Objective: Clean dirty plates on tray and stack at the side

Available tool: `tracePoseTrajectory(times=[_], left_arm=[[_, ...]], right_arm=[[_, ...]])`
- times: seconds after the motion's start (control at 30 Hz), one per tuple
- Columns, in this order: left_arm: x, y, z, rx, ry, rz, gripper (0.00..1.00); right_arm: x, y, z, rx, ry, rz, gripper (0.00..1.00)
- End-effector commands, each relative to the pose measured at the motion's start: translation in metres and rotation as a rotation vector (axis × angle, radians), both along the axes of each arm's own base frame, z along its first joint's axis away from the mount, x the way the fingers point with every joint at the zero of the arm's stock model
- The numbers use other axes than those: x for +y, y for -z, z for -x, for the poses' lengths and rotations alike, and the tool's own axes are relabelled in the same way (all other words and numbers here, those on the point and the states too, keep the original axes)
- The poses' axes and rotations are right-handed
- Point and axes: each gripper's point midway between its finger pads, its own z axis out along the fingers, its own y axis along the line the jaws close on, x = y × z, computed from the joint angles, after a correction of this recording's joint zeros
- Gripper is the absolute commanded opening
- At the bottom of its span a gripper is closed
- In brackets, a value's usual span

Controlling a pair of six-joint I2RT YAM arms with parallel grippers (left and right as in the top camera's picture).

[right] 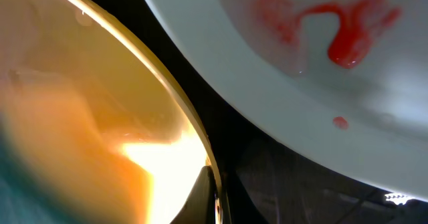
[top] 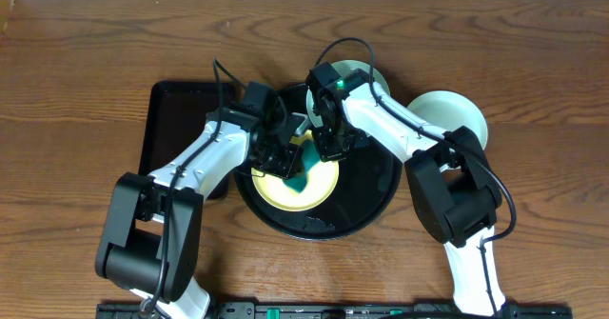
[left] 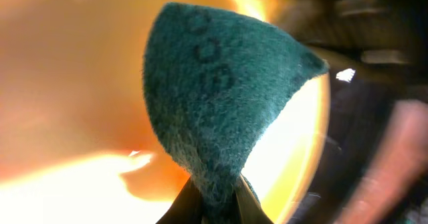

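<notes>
- Wooden table carries everything. A rectangular black tray lies at the left, its long side running near to far.
- Round black tray sits at centre, with both arms crossing above it.
- 1 mint plate rests to the right, off the round tray.
- Yellow plate lies flat, face up, in the round tray, with a smeared mint plate just beside it.
- Left gripper pinches a green scouring pad over the yellow plate.
- Right gripper is pinched on the yellow plate's rim.

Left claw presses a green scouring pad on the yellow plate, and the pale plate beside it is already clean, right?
No: the pale plate carries red smears, seen in the right wrist view. The rest holds.
</notes>
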Motion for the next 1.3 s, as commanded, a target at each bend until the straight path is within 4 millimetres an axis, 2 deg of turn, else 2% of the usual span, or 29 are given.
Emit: tracePoseTrajectory(times=[0.0, 0.1, 0.23, 0.3, 0.4, 0.47, 0.6, 0.7, 0.87, 1.07, 1.13, 1.2, 1.27], left_arm=[[0.056, 0.025, -0.005, 0.024, -0.221, -0.325, 0.07], [0.073, 0.028, 0.002, 0.072, -0.354, -0.419, 0.08], [0.074, 0.028, 0.015, 0.158, -0.467, -0.434, 0.07], [0.056, 0.026, 0.024, 0.183, -0.362, -0.369, 0.07], [0.017, 0.018, 0.041, 0.185, -0.098, -0.2, 0.08], [0.0, 0.015, 0.05, 0.166, 0.03, -0.142, 0.07], [-0.02, 0.014, 0.063, 0.1, 0.224, -0.125, 0.08], [-0.024, 0.019, 0.055, 0.025, 0.248, -0.18, 0.07], [0.007, 0.026, 0.014, -0.098, 0.011, -0.401, 0.07], [0.044, 0.022, -0.029, -0.194, -0.306, -0.506, 0.07], [0.072, 0.018, -0.038, -0.204, -0.534, -0.577, 0.08], [0.09, 0.016, -0.039, -0.196, -0.699, -0.614, 0.07], [0.101, 0.017, -0.036, -0.159, -0.822, -0.616, 0.07]], right_arm=[[-0.009, 0.008, 0.002, -0.003, 0.003, 0.056, 0.01], [-0.009, 0.008, 0.002, -0.003, 0.004, 0.056, 0.01], [-0.009, 0.008, 0.002, -0.003, 0.004, 0.055, 0.01], [-0.009, 0.008, 0.002, -0.003, 0.003, 0.056, 0.01], [-0.009, 0.008, 0.002, -0.003, 0.003, 0.055, 0.01], [-0.008, 0.008, 0.001, -0.004, 0.003, 0.054, 0.01], [-0.008, 0.008, 0.001, -0.004, 0.004, 0.054, 0.01], [-0.009, 0.008, 0.001, -0.004, 0.003, 0.055, 0.01], [-0.009, 0.008, 0.002, -0.002, 0.003, 0.055, 0.01], [-0.009, 0.008, 0.002, -0.002, 0.003, 0.056, 0.01], [-0.009, 0.008, 0.002, -0.002, 0.003, 0.056, 0.01], [-0.009, 0.008, 0.002, -0.002, 0.003, 0.056, 0.01], [-0.009, 0.008, 0.002, -0.002, 0.003, 0.056, 0.01]])
